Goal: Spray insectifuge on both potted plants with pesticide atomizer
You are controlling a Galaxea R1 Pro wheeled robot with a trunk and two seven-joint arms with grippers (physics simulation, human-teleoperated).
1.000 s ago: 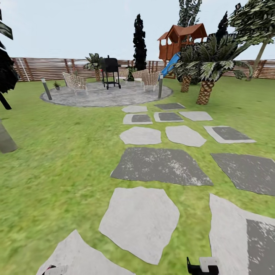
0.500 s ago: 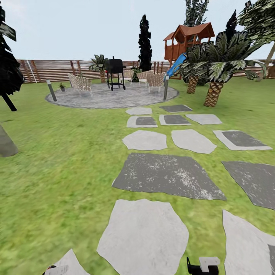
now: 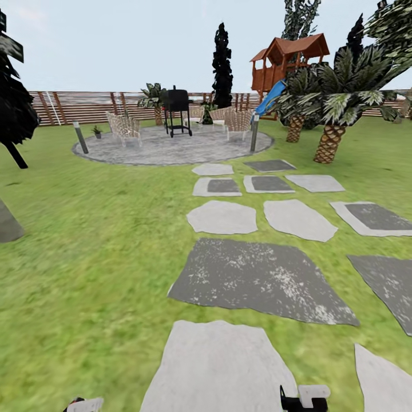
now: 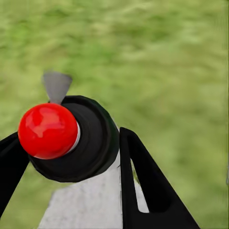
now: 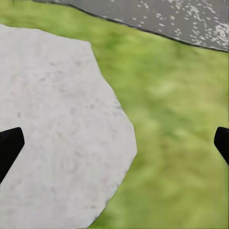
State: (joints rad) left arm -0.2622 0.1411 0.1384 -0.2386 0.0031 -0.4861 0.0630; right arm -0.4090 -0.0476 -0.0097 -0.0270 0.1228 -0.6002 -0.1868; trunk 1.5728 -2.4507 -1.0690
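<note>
Green lawn [image 3: 86, 240] spreads ahead, crossed by flat stepping stones [image 3: 260, 280] in pale and dark speckled grey that lead to a round mottled grey patio [image 3: 171, 147] before a brown slatted fence [image 3: 74, 106]. On the patio stand woven chairs [image 3: 125, 127], a black grill [image 3: 178, 109] and 2 short grey lamp posts [image 3: 80, 137]. 1 small potted plant [image 3: 97, 132] sits at the patio's far left edge, just beside the left lamp post and well apart from both grippers; it is too small to make out its leaves. A second small green plant near the grill is too blurred to identify. Palms with scaly brown trunks [image 3: 329, 143] and a wooden playhouse with a blue slide [image 3: 286, 63] rise at the right. The left gripper [image 4: 67, 152] has its black fingers [image 4: 143, 186] closed around the sprayer [image 4: 67, 138], a rounded black body topped by a glossy red knob, held over grass and a pale stone. In the head view only a sliver of it shows at the bottom edge [image 3: 83, 405]. The right gripper [image 5: 114, 145] hangs with its 2 black fingertips [image 5: 9, 145] spread wide and nothing between them, above a smooth pale stone and grass. Compared with 1 second ago, the whole view has shifted: the patio sits slightly lower and further right in the picture and the nearest stones have slid down toward the bottom edge, so the camera has moved forward.
</note>
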